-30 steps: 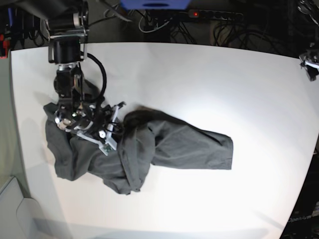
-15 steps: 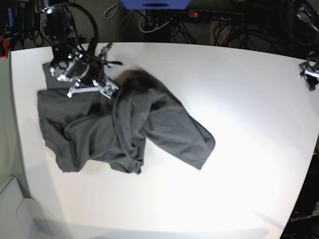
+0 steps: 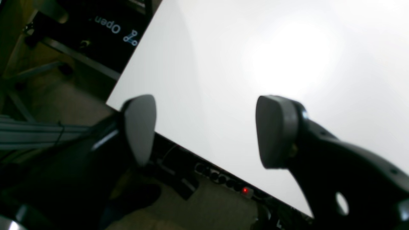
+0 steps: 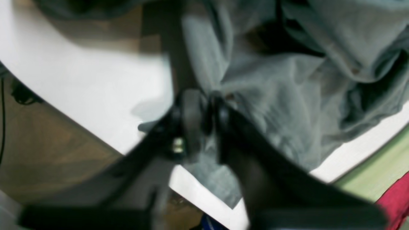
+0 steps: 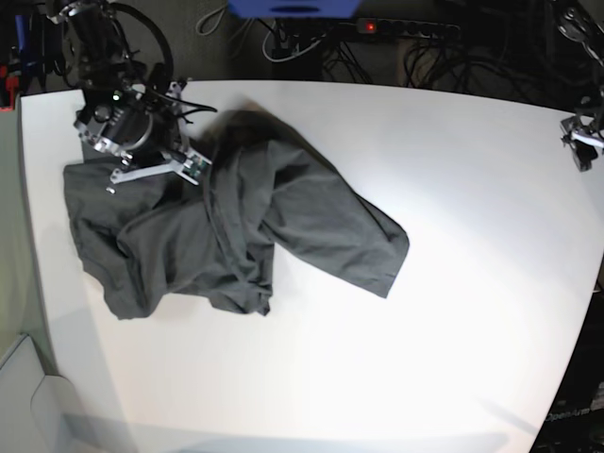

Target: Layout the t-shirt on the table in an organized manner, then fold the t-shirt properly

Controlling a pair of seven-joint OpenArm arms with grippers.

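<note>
We see a dark cable tangle (image 5: pixel 425 47) beyond the far edge, power strip (image 5: pixel 406 28) with red light, brownish floor (image 3: pixel 191 207) below, bright overhead glare mid-scene.

The t-shirt (image 5: pixel 236 226) was plain dark charcoal grey, without pattern; the table (image 5: pixel 453 189) was plain glossy white.

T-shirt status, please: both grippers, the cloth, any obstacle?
Left gripper: jaws wide, empty, at edge of white table. Right gripper: jaws nearly together at corner of dark charcoal-grey cloth t-shirt, grip unclear. Shirt crumpled, not flat. Nothing in the way.
</note>
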